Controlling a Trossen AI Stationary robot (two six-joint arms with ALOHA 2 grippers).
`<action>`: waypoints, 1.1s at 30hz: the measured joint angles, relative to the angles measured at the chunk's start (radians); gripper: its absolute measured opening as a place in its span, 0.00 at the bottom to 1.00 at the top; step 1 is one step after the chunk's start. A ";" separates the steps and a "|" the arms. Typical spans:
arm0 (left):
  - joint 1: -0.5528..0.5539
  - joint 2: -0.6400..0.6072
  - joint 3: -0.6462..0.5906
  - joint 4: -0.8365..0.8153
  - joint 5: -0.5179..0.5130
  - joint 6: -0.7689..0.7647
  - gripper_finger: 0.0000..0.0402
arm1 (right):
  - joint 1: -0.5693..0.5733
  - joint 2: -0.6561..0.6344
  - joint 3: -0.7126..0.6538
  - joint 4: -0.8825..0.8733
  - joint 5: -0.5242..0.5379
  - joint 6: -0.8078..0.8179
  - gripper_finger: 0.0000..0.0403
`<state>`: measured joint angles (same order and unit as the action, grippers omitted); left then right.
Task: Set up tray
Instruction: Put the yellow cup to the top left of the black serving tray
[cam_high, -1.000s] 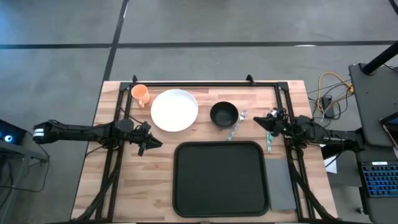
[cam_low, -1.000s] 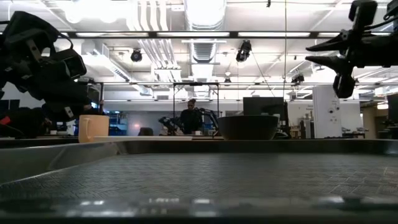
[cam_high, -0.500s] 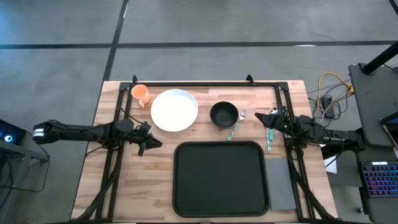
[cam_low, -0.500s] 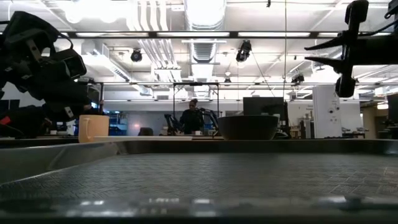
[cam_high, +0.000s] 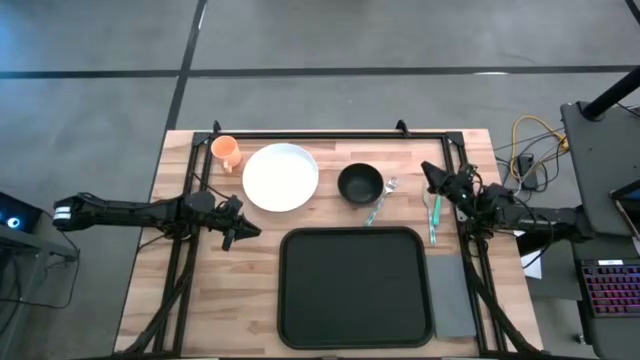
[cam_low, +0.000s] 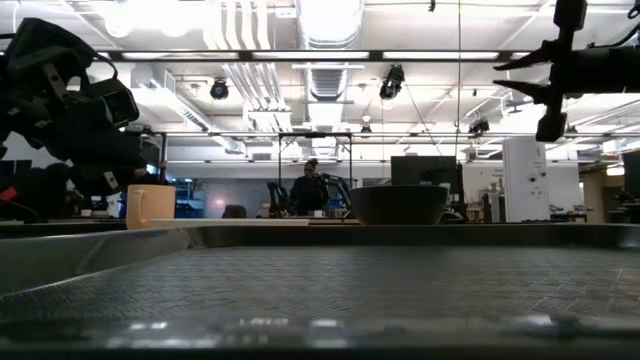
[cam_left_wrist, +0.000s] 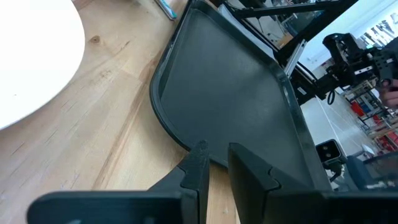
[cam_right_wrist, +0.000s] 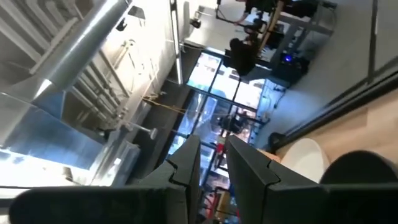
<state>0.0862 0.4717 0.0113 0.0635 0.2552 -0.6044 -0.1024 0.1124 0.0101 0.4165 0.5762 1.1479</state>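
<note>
The black tray (cam_high: 355, 288) lies flat at the table's near middle and fills the foreground of the low view (cam_low: 320, 290). Beyond it on the wood stand a white plate (cam_high: 281, 178), a black bowl (cam_high: 360, 183) and an orange cup (cam_high: 226, 152). My left gripper (cam_high: 248, 232) hovers left of the tray, pointing at its left rim (cam_left_wrist: 163, 106). Only a narrow slit shows between its fingers, and it is empty. My right gripper (cam_high: 428, 172) is raised in the air right of the bowl, also shut and empty (cam_right_wrist: 211, 142).
Three teal-handled utensils lie on the wood, one (cam_high: 376, 207) just near the bowl and two (cam_high: 434, 215) by the tray's far right corner. A grey napkin (cam_high: 450, 295) lies along the tray's right side. A black frame rail (cam_high: 330, 134) runs along the far edge.
My right gripper has risen a little and swung toward the table's far edge, its tip now pointing more far-left. The left arm and all table objects have kept still.
</note>
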 joint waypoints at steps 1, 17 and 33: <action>0.000 0.000 0.000 0.000 0.000 0.000 0.10 | 0.000 0.020 0.000 0.032 0.000 0.002 0.17; 0.000 0.000 0.000 0.000 0.000 0.000 0.10 | -0.009 0.584 0.170 0.215 -0.037 0.008 0.17; 0.000 0.000 0.000 0.000 0.000 0.000 0.10 | -0.209 0.751 0.215 0.158 -0.368 0.048 0.17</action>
<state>0.0863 0.4721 0.0113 0.0635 0.2554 -0.6044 -0.3114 0.8639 0.2253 0.5742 0.2077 1.1957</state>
